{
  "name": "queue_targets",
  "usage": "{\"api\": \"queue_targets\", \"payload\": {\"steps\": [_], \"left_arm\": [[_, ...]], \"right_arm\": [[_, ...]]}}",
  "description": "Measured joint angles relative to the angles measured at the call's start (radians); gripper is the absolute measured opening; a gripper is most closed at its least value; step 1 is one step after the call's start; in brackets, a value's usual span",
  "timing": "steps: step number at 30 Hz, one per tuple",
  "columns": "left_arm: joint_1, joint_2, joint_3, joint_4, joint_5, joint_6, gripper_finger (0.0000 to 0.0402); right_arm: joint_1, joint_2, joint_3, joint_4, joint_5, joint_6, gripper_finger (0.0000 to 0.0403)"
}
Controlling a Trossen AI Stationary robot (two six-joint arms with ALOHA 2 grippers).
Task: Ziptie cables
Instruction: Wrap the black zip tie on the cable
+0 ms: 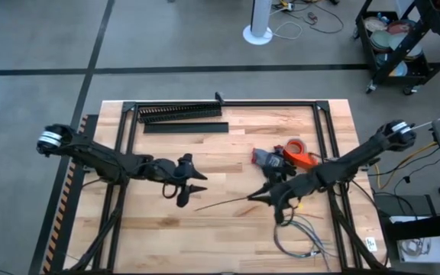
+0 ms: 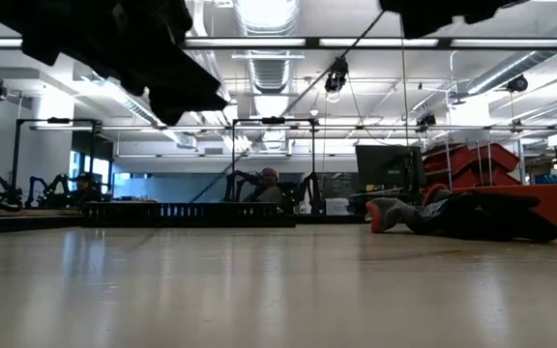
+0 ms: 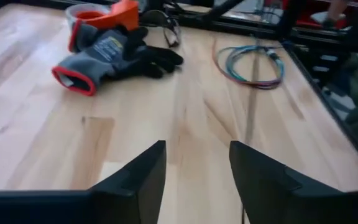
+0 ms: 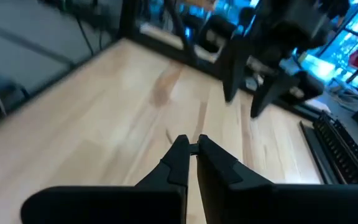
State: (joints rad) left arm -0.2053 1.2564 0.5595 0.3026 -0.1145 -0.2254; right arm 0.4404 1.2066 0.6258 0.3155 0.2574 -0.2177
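We judge the job to be at an early stage: nothing is tied yet. In the high view the cables (image 1: 300,238) lie loose in a coil at the lower right of the frame, on the wooden surface (image 1: 228,229), with no strip around them. Our right hand (image 1: 260,196), just right of centre, has its fingers pinched nearly closed on one end of a ziptie (image 1: 224,204), which slants out toward the lower left. Our left hand (image 1: 192,186) waits left of centre, fingers spread and empty. What remains, as we read it: carry the ziptie to the cables, loop it round and cinch it.
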Motion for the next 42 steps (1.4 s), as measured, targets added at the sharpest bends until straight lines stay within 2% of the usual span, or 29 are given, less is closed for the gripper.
{"api": "queue_targets", "payload": {"steps": [2,10,14,18,22,24,28,34,42], "left_arm": [[-0.001,0.03,0.015,-0.004,0.001,0.015,0.0155],[-0.001,0.179,0.093,-0.004,0.054,0.033,0.0134],[-0.002,0.263,0.166,-0.004,0.055,0.069,0.0127],[-0.001,0.341,0.251,0.0,0.055,0.122,0.0122],[-0.001,0.416,0.346,0.001,0.058,0.153,0.0119],[0.0,0.449,0.386,-0.006,0.094,0.168,0.0118],[0.001,0.508,0.452,-0.002,0.137,0.187,0.0122],[0.031,0.538,0.455,0.17,0.255,0.187,0.0127],[0.087,0.579,0.419,0.175,0.261,0.144,0.0118]], "right_arm": [[0.0,-0.064,-0.041,-0.002,-0.018,0.052,0.0],[0.025,-0.319,-0.195,-0.031,-0.223,0.194,0.0],[0.036,-0.398,-0.253,-0.014,-0.369,0.195,0.0],[0.035,-0.462,-0.292,0.002,-0.521,0.106,0.0],[0.035,-0.525,-0.298,-0.015,-0.612,0.077,0.0],[0.035,-0.55,-0.298,-0.045,-0.646,0.054,0.0],[0.034,-0.6,-0.298,-0.111,-0.657,0.03,0.0],[0.032,-0.622,-0.302,-0.177,-0.649,0.027,0.0],[0.032,-0.714,-0.306,-0.313,-0.598,0.034,0.0]]}}
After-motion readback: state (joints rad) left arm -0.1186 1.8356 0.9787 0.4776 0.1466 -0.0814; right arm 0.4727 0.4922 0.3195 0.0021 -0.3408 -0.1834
